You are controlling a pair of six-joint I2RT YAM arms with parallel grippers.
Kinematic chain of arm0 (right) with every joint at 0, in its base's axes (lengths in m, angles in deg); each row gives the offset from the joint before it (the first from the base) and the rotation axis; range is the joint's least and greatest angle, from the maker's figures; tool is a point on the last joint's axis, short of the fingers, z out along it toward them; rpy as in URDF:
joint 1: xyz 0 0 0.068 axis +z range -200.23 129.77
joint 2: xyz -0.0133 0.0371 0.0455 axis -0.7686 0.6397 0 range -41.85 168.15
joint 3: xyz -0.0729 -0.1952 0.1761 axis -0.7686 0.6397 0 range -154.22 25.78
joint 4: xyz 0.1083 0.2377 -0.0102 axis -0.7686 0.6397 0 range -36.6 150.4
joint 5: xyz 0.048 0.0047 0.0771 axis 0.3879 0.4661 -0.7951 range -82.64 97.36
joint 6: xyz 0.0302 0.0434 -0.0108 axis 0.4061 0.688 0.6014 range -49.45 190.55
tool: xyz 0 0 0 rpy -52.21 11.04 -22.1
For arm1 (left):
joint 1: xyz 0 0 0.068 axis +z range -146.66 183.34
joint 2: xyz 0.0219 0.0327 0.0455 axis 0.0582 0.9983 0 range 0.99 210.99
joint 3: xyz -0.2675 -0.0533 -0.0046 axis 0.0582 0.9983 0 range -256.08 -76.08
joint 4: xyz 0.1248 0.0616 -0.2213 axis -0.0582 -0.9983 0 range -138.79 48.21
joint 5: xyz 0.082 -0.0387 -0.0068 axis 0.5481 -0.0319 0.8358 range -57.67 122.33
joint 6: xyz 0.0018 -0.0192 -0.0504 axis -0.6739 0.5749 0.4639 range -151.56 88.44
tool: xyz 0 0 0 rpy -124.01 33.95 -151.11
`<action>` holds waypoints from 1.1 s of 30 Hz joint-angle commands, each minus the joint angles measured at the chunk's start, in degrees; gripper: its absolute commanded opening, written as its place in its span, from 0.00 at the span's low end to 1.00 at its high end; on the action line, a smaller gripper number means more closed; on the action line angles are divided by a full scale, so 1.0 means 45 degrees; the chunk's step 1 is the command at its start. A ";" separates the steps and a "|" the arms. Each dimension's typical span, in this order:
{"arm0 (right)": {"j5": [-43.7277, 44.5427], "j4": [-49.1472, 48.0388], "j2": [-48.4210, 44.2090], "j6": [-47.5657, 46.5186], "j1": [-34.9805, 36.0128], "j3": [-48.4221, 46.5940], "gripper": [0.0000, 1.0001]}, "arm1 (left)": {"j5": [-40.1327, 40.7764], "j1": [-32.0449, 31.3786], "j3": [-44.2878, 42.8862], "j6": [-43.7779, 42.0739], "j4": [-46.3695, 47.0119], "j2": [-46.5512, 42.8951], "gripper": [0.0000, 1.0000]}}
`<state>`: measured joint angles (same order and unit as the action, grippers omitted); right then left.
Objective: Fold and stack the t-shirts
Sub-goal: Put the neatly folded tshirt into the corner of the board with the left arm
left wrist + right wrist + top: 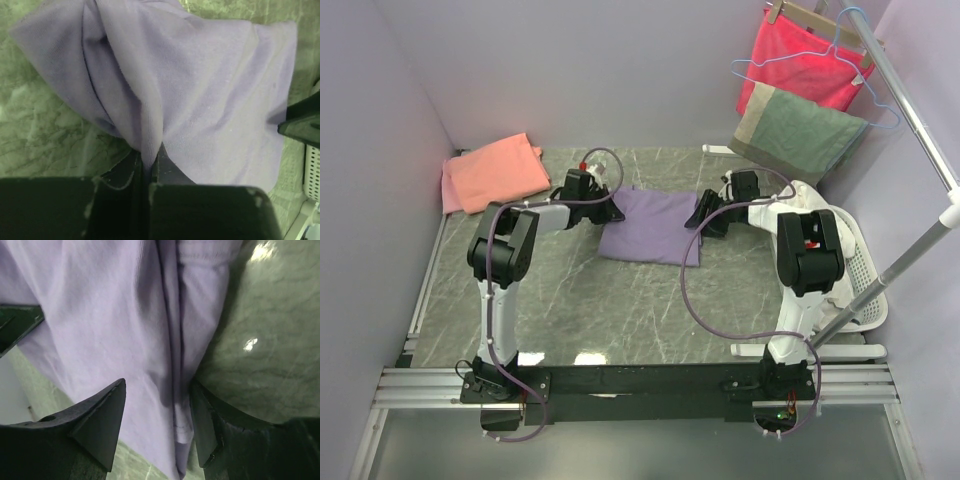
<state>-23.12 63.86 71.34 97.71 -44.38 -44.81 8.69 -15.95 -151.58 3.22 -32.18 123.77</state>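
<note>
Left wrist | lavender t-shirt (200, 90) edge pinched in left claw (148, 165)

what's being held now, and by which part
The purple t-shirt, by a fold at its edge, in the left gripper; right gripper open astride it, holding nothing.

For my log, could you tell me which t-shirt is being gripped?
The purple tee mid-table, pinched by the left gripper; the pink tee lies untouched far left.
</note>
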 commanded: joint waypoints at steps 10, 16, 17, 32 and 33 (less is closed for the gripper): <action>-0.0102 -0.0059 -0.1812 -0.0254 -0.0010 0.1116 0.63 | 0.2400 0.1667 -0.3824 -0.2651 -0.4809 -0.1326 0.01; -0.0199 0.0000 -0.1930 -0.0254 0.0009 0.1077 0.63 | 0.2986 0.3074 -0.6634 -0.3901 -0.6234 -0.0725 0.01; -0.0199 -0.0019 -0.1930 -0.0254 -0.0010 0.1077 0.63 | 0.3103 0.3211 -0.7084 -0.4231 -0.6430 -0.0587 0.01; -0.0589 -0.0098 -0.1129 -0.0253 0.0068 0.0725 0.64 | 0.4550 0.6784 -1.0803 -0.5251 -0.6906 0.1525 0.01; -0.0609 -0.0078 -0.1071 -0.0254 0.0087 0.0706 0.64 | 0.4608 0.7250 -1.0239 -0.5153 -0.6649 0.1466 0.01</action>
<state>-24.63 64.13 65.57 97.62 -44.38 -40.09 27.09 10.56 -201.52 -20.14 -65.80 131.03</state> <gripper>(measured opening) 0.635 0.064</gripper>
